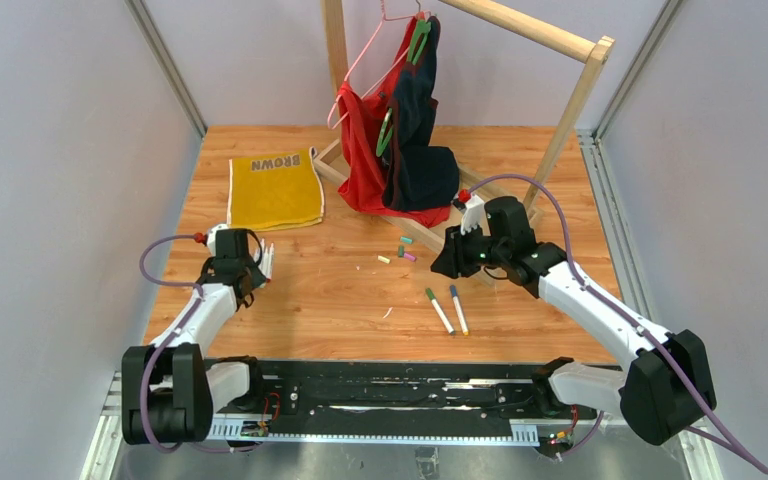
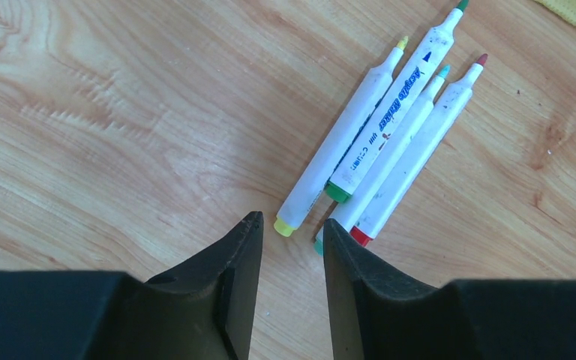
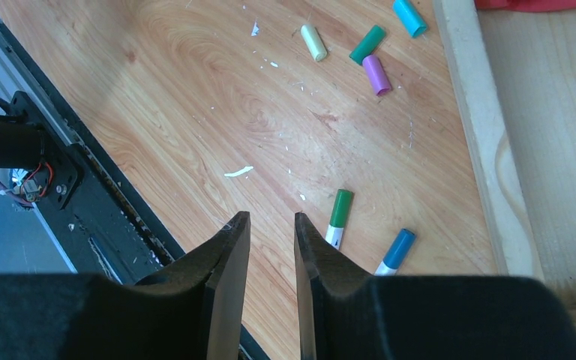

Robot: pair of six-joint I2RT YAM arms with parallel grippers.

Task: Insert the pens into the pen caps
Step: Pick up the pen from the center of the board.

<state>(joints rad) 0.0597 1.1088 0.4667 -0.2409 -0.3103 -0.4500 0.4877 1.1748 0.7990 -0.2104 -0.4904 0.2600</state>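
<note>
Four uncapped pens (image 2: 381,129) are seen lying side by side near the left edge of the wooden table (image 2: 105,112), packed so close that their barrels touch; it is judged that they are gathered there so that one can be taken at a time. The barrels are white, smooth and round, a little scuffed, with printed letters on one, and each is ended by a small coloured tip: yellow, green, teal, red. The left gripper (image 2: 291,238) is held just at their blunt ends, its two black wedge-shaped fingers parted by a moderate gap, and nothing is gripped between them. The pen caps (image 3: 367,45) are found well apart from those pens, about the middle of the table, near the wooden base of the clothes rack (image 3: 472,112): four short plastic tubes, pale yellow, green, purple and blue, scattered loosely on their sides. Nearer, right of the middle, two capped pens (image 3: 337,217) are laid, one closed with a green cap and one with a blue, so that part of the task is judged to be done. The right gripper (image 3: 268,225) is held over the bare wood just beside these two, its fingers parted only narrowly, and nothing is held. The table is of light grained wood with a slight shine, and a small white scrap (image 3: 238,172) is seen on it. Since pens and caps are kept on different sides, it is judged that a pen is meant for one arm and a cap for the other.
</note>
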